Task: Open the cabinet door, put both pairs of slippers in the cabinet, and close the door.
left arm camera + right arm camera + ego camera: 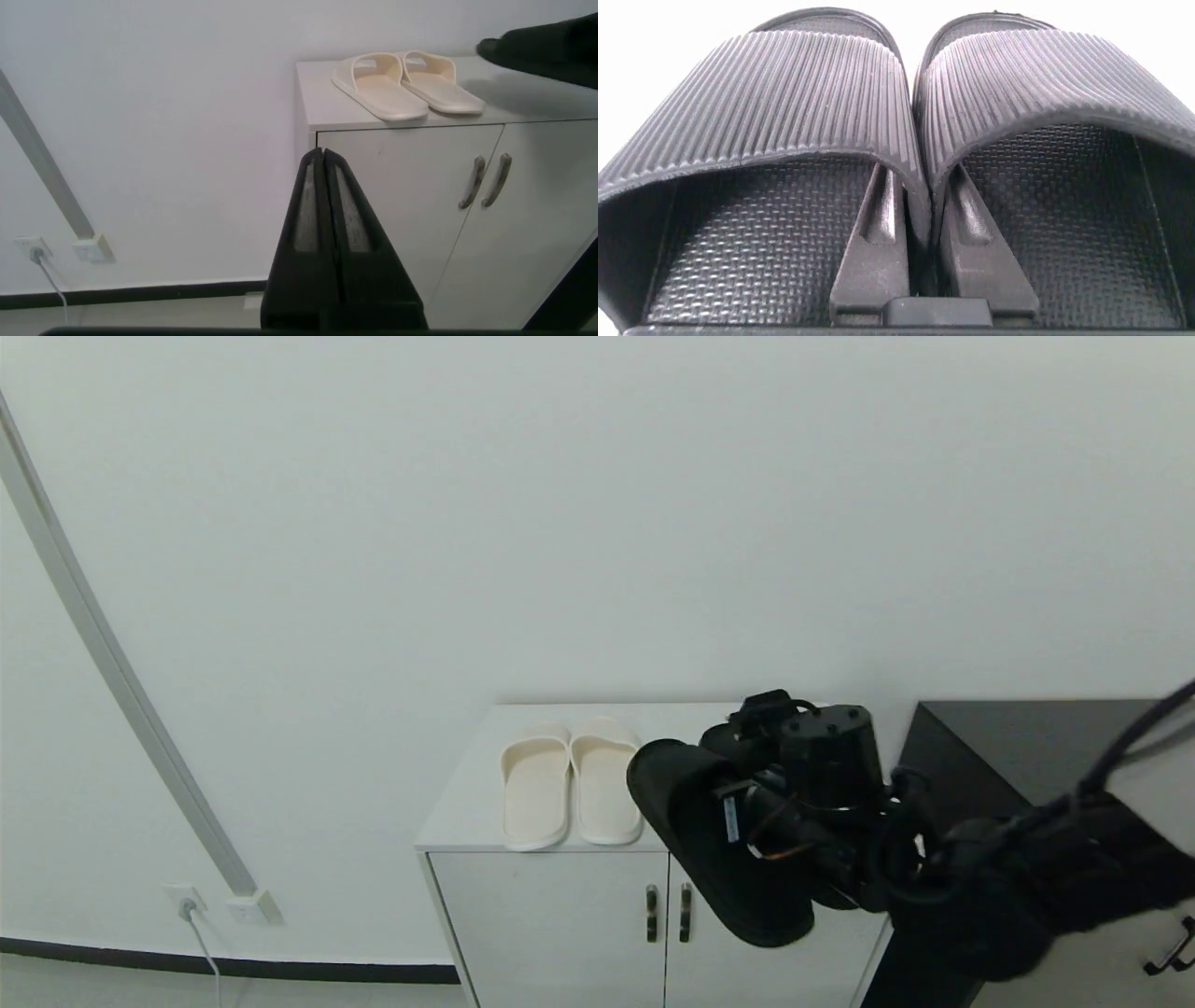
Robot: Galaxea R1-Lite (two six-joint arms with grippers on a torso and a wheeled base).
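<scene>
- Head view: the right gripper (pixel 761 803) holds the black slippers (pixel 719 845) in the air, just in front of the cabinet's (pixel 546 924) top front edge, over its right door. The pair is tilted, one end down across the door's upper part. The cream slippers (pixel 569 782) lie side by side on the cabinet top, ends at its front edge and nearer its left side. Both doors are shut, with the handles (pixel 652 913) meeting at the centre seam. A dark unit (pixel 1027 737) stands against the cabinet's right side. A wall socket (pixel 184 899) and a slanting cable duct (pixel 112 663) mark the wall to the left.
- Left wrist view: the left gripper (pixel 324 159) hangs off the cabinet's (pixel 402 187) front left corner, higher than its top, its fingers pressed together on nothing. The cream slippers (pixel 408 84) sit on top beyond it, the handles (pixel 472 182) show to one side, and an end of the black slippers (pixel 551 51) juts in above the cabinet top.
- Right wrist view: the black slippers (pixel 803 93) sit straps up, side by side. The right gripper (pixel 922 182) has one of its fingers (pixel 878 252) in each slipper — the two clamp the touching inner walls together.
</scene>
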